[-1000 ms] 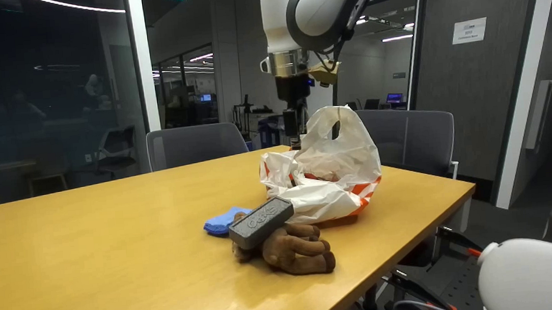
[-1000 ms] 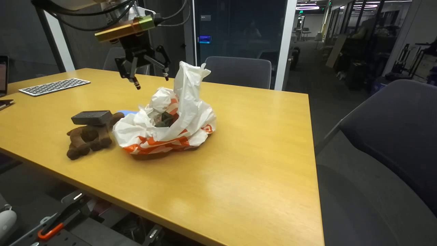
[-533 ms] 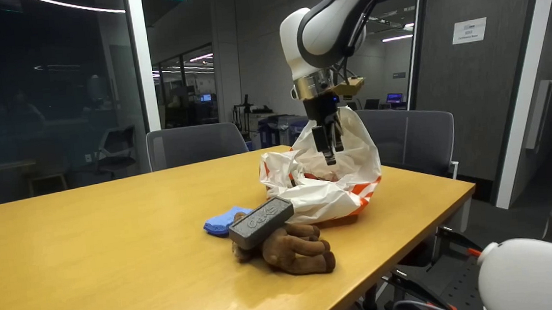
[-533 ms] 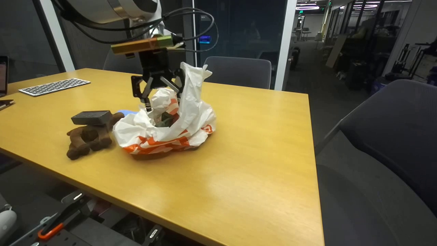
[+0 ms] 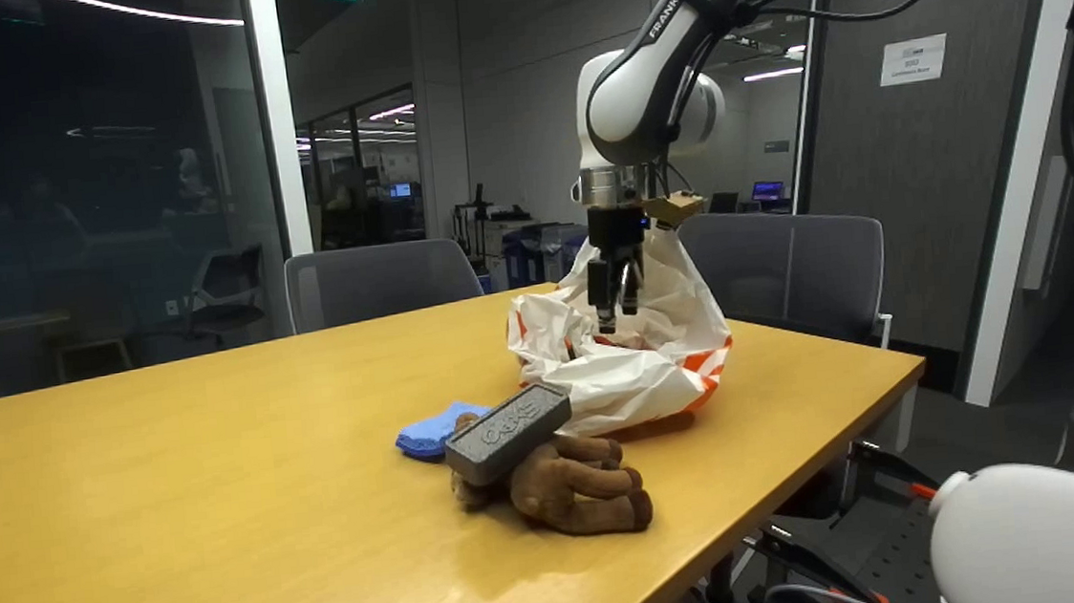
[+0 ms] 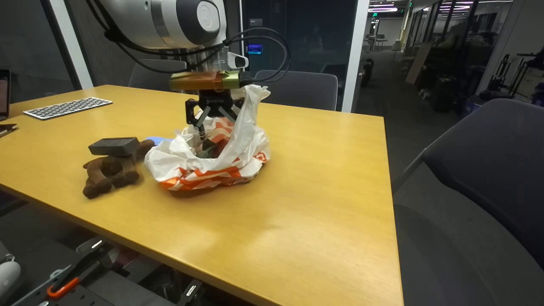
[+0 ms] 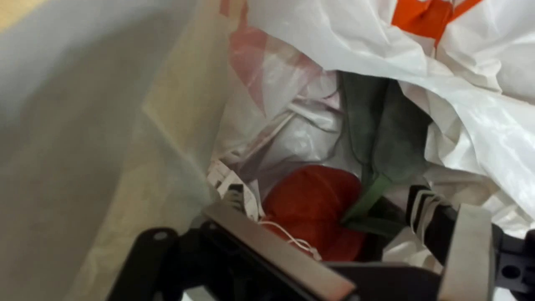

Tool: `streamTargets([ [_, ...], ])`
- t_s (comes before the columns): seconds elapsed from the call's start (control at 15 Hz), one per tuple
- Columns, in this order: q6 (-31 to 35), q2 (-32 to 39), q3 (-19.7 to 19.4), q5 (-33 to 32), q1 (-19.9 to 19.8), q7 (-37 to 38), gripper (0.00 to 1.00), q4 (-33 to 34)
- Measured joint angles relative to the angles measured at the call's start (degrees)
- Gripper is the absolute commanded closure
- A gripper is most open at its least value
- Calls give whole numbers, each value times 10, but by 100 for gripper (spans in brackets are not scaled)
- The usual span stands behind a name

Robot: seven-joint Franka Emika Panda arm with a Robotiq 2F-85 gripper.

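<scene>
A white plastic bag with orange markings (image 5: 631, 395) (image 6: 204, 176) stands open on the table. My gripper (image 7: 326, 200) (image 5: 619, 316) points down into its mouth, open, with nothing held. Between and below the fingers, the wrist view shows a red soft object (image 7: 311, 196) with green strips, next to grey-green fabric pieces (image 7: 401, 138). A white tag and string lie by the left finger (image 7: 235, 196). The bag's raised handle hides one finger in an exterior view. Beside the bag lie a brown plush toy (image 5: 576, 490), a dark grey EXPO block (image 5: 509, 433) on top of it, and a blue cloth (image 5: 437, 431).
The bag's tall handle side (image 6: 250, 110) rises close against the gripper. A white keyboard (image 6: 68, 107) and part of a laptop (image 6: 4, 93) are at the table's far side. Chairs (image 5: 382, 285) stand around the table (image 6: 318, 204).
My gripper has come from behind the bag to over its opening and lowered into its mouth, jaws staying open. The bag has shifted slightly and its handle has sunk a little. The toy, block and cloth stayed put.
</scene>
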Motion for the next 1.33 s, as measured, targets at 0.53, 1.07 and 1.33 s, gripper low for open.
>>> streamTargets([
  [0.53, 119, 26, 17, 190, -2, -143, 0, -17],
  [1.07, 210, 60, 38, 135, -11, -131, 0, -50],
  [1.33, 228, 65, 44, 118, -14, -132, 42, -53],
])
